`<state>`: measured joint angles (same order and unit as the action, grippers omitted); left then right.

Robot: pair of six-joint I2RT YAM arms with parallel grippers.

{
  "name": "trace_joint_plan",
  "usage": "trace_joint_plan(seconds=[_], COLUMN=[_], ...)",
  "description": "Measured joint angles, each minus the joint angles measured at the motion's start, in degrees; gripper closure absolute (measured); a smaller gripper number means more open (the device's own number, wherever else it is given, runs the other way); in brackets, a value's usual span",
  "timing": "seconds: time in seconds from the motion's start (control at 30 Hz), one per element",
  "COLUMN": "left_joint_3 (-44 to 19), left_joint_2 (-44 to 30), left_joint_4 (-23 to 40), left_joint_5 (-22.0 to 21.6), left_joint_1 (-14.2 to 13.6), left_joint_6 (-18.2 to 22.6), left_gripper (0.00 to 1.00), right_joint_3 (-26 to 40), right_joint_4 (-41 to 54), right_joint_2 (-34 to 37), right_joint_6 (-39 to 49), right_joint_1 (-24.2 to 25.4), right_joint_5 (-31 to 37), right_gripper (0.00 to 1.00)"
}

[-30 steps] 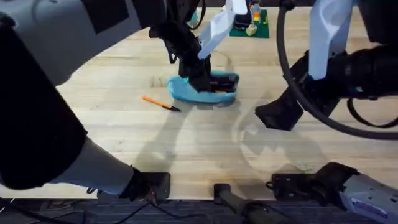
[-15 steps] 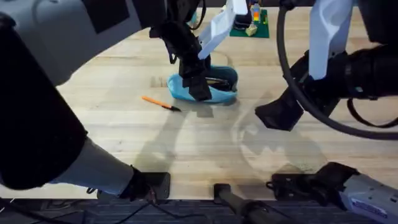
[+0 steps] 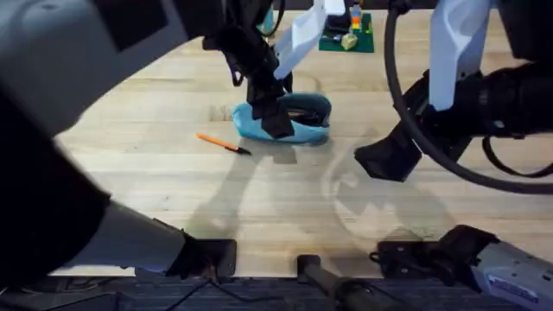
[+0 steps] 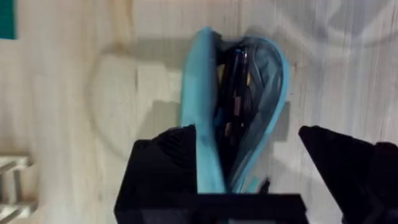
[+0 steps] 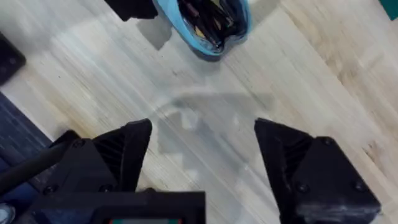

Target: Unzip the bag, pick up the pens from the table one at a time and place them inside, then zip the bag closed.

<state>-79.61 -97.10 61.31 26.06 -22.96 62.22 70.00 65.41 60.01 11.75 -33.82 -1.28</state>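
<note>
Open bag (image 3: 298,121) lying left-right, left pincer (image 3: 275,117) spread astride it, right pincer (image 3: 389,160) apart

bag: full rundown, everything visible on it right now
The bag is a light blue soft fabric pouch, elongated, lying on the table near its middle, right of a loose orange pen. Its zipper is open and the mouth gapes, showing a dark interior with dark pens inside. The left gripper straddles the bag's whole width, with one finger outside and the other well clear, jaws open. The right gripper hangs open above bare wood nearby, not touching it.
</note>
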Motion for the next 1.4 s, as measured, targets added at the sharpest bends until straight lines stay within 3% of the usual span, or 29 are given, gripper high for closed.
trace_joint_plan(seconds=[0.23, 0.7, 1.0, 1.17, 1.4], left_joint_3=[-0.02, -0.02, -0.02, -0.02, -0.02], left_joint_2=[7.98, 16.21, 17.29, 17.29, 17.29], left_joint_4=[0.92, 13.47, 22.99, 27.92, 28.55], left_joint_5=[-2.27, -9.31, -12.65, -13.34, -15.18], left_joint_1=[0.00, 0.00, 1.32, 4.21, 9.53], left_joint_6=[-4.72, -9.12, -6.35, -3.22, 0.64], left_gripper=[0.006, 0.006, 0.006, 0.006, 0.006], right_joint_3=[0.00, 0.00, 0.00, 0.00, 0.00], right_joint_4=[0.00, 0.00, 0.00, 0.00, 0.00], right_joint_2=[0.00, 0.00, 0.00, 0.00, 0.00], right_joint_6=[0.02, 0.02, 0.02, 0.02, 0.02], right_joint_1=[0.00, 0.00, 0.00, 0.00, 0.00], right_joint_5=[0.00, 0.00, 0.00, 0.00, 0.00], right_gripper=[0.004, 0.004, 0.004, 0.004, 0.003])
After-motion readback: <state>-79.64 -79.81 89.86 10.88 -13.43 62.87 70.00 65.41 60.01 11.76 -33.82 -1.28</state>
